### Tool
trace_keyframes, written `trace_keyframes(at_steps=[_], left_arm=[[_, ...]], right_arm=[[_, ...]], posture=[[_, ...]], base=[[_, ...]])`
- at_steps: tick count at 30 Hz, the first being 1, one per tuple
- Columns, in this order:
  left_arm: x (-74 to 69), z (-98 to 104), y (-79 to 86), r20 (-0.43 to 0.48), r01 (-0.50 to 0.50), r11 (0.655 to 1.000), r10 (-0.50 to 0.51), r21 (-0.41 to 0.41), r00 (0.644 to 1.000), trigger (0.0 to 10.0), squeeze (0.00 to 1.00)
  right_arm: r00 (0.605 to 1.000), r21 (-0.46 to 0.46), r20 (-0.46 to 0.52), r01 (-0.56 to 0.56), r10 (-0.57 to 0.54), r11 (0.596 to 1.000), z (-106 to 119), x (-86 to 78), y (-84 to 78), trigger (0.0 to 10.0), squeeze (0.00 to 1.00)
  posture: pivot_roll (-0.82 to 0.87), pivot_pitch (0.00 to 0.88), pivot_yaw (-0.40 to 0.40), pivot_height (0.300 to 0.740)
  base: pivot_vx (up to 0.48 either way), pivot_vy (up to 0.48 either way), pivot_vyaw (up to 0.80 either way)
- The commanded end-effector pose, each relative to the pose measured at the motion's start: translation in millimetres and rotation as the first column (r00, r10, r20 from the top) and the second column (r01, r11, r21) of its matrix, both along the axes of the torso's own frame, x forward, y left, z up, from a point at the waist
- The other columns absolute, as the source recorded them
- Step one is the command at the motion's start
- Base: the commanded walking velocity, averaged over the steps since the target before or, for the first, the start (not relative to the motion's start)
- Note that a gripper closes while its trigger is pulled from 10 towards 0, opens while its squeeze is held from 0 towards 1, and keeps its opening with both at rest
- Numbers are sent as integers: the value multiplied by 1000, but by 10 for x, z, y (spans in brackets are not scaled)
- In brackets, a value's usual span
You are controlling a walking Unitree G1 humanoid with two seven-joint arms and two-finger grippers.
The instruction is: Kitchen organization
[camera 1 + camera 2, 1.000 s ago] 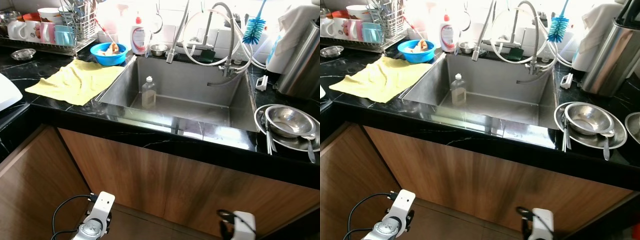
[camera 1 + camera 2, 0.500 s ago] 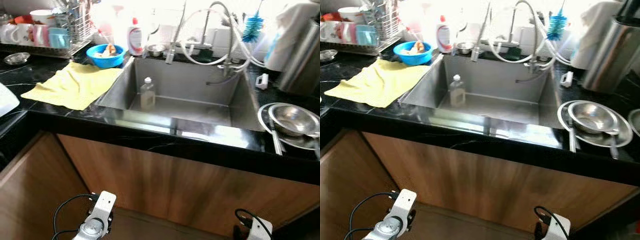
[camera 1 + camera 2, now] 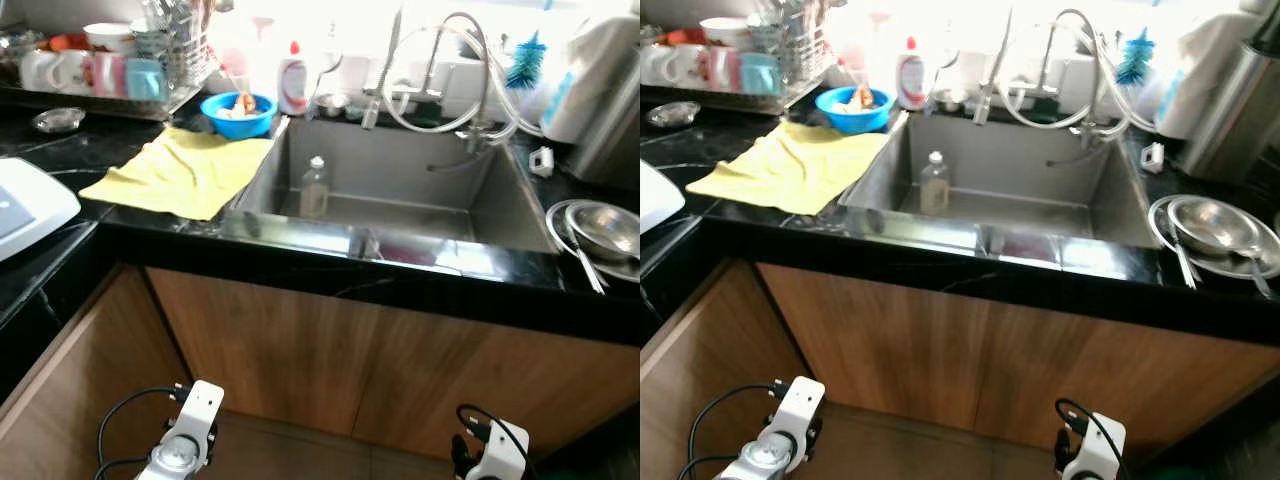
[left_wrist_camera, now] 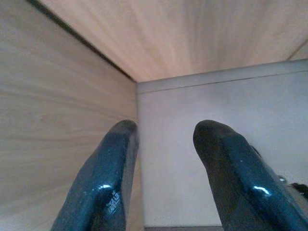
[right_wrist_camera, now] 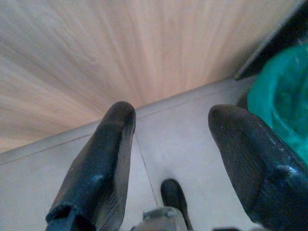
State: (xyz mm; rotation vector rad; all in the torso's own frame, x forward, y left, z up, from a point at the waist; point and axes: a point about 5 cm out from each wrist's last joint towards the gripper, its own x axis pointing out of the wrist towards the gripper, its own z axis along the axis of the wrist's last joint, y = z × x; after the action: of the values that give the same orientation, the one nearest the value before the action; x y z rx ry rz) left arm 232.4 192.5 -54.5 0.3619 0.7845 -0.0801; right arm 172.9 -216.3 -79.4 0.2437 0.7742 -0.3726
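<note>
- While both arms hang idle below the counter edge, the left gripper [image 4: 163,168] has its fingers apart with nothing between them, aimed at the wooden cabinet front and pale floor; the right gripper [image 5: 175,159] is likewise spread and empty, pointing at floor tile beside something green [image 5: 281,110], possibly a bag.
- Compared with a second ago the whole scene has slid rightward in the head views: a white appliance [image 3: 25,205] now shows at the left, and the steel bowl [image 3: 608,228] sits at the right edge. That reads as the camera turning or stepping left, not objects moving.
- Judgement: the robot is surveying or repositioning; no organizing step is under way.
- The sink [image 3: 400,165] holds one clear bottle [image 3: 314,187] standing upright near its left wall.
- A yellow cloth [image 3: 185,172] lies spread on the black counter [image 3: 60,160], just left of the sink, one edge at the rim.
- Behind it: a blue bowl [image 3: 237,113] with contents, a detergent bottle [image 3: 293,88], and a dish rack [image 3: 120,70] with mugs.
- Overexposed window light blurs the tap area.
</note>
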Motion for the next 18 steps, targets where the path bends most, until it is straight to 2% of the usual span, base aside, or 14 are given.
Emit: trace_keyframes(at_steps=[1, 3, 18], left_arm=[[-9, -11, 5, -15, -21, 1000, 21, -5, 1000, 10000, 0], [-4, -7, 1, -12, -9, 1000, 9, 2, 1000, 10000, 0], [40, 22, -39, 11, 31, 999, -31, 14, 999, 10000, 0]], right_arm=[[1000, -9, 17, 1, -1, 1000, 27, 47, -14, 10000, 0], [1000, -7, 21, 1, -1, 1000, 31, 57, -8, 10000, 0], [1000, 2, 19, 4, -4, 1000, 31, 68, -6, 10000, 0]], posture=[[-39, 0, -6, 740], [-38, 0, -5, 740], [-31, 0, -3, 740]], base=[[0, 480, 0], [0, 480, 0], [0, 0, 0]])
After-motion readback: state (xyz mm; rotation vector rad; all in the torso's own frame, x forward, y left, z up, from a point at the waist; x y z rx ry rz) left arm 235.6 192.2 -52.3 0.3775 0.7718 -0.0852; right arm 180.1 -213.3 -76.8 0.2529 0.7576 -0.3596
